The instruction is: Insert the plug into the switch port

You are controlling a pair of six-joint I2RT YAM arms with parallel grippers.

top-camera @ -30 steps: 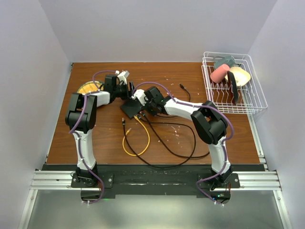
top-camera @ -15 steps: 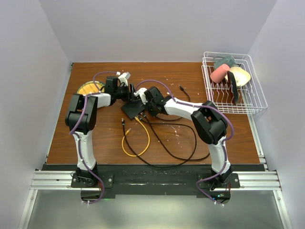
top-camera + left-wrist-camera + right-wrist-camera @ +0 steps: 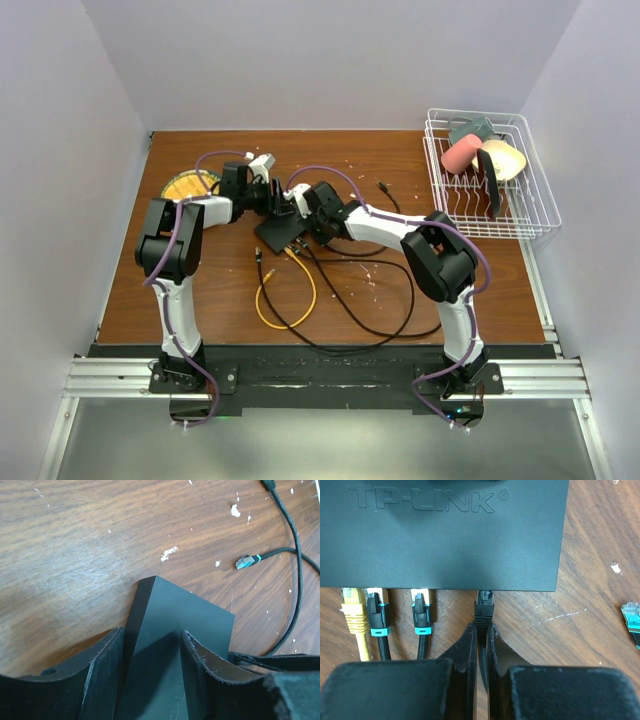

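White arms (image 3: 178, 310), black joints (image 3: 170, 240), purple cables (image 3: 325, 172)

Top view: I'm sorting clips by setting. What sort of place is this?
Likely a robot test booth: two arms bolted to a rail at a wooden table, plain walls close around, a network switch and dish rack as props.

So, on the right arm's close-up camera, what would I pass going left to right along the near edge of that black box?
yellow plug → teal-banded black plug → second teal-banded black plug → all-black plug, held by the right pincer → loose teal-tipped plug lying on the table.
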